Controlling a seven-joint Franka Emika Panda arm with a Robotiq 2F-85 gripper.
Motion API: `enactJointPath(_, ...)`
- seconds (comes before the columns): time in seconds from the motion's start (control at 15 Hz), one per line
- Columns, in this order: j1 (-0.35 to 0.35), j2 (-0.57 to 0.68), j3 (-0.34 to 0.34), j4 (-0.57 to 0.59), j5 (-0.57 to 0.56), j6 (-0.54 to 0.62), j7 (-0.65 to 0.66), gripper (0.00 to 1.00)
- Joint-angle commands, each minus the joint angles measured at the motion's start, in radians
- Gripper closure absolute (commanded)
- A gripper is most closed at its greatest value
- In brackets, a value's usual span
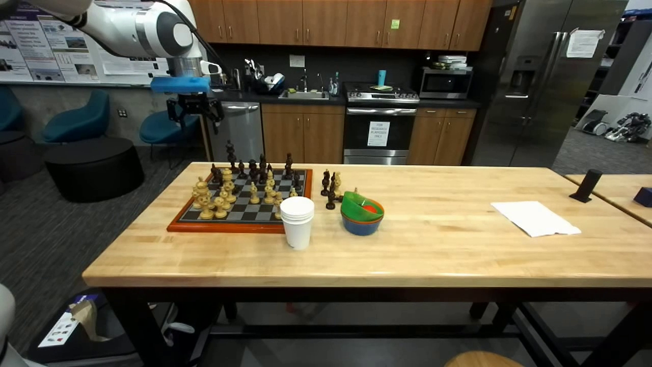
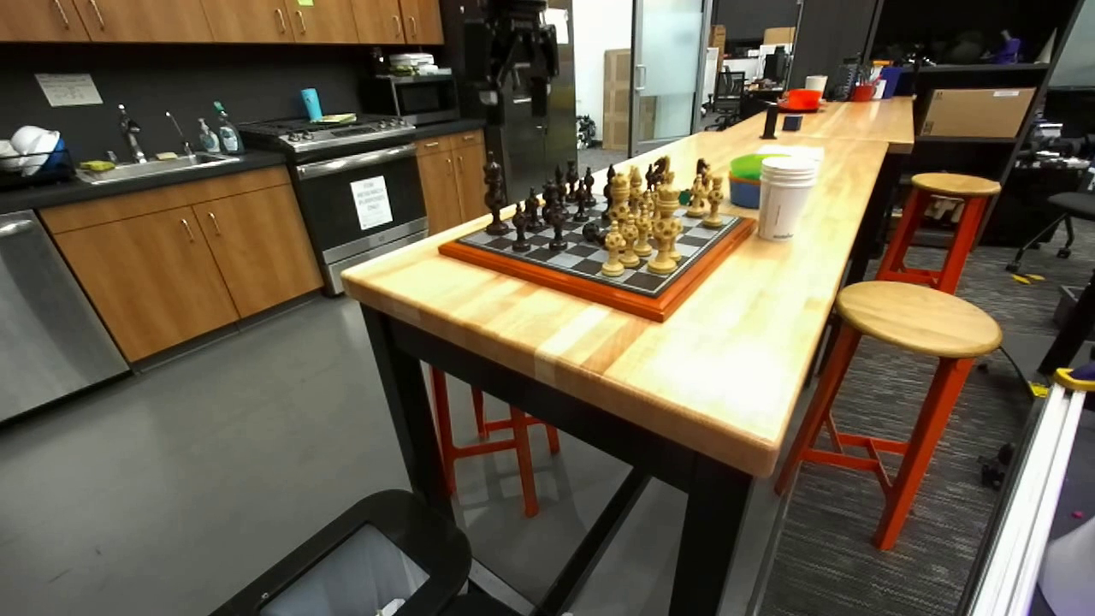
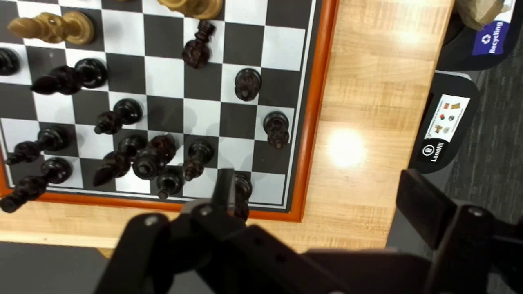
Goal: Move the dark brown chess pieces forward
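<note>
In the wrist view the gripper [image 3: 320,194] is seen with its jaws spread wide and nothing held between them. Most of the dark brown chess pieces [image 3: 276,127] are stood on the chessboard [image 3: 311,118]; one is shown lying on its side. In an exterior view a few are found off it, on the table [image 1: 438,255] near the stacked bowls [image 1: 360,226]. By the wrist view alone are a "Recycling" label [image 3: 491,38] and a "Landfill" label [image 3: 443,126] made legible. "FOR RESEARCH PURPOSES ONLY" is carried on an oven sign [image 1: 378,133] in both exterior views; the print on the white cups [image 2: 783,201] is too small to be read
</note>
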Motion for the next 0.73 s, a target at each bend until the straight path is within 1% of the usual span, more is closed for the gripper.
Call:
enactJointPath(0.0, -0.012, -0.113, -0.022, -0.118, -0.005, 0.017, -0.012, 0.00)
enactJointPath(0.27, -0.049, -0.209, -0.053, -0.220, 0.062, 0.045, -0.100, 0.00)
enactJointPath(0.33, -0.059, -0.236, -0.064, -0.249, 0.086, 0.060, -0.145, 0.00)
enactJointPath(0.4, -0.038, -0.155, -0.055, -0.160, 0.050, 0.022, -0.083, 0.00)
enactJointPath(0.53, -0.050, -0.195, -0.070, -0.201, 0.071, 0.033, -0.122, 0.00)
enactJointPath(0.67, -0.051, -0.212, -0.074, -0.219, 0.072, 0.038, -0.125, 0.00)
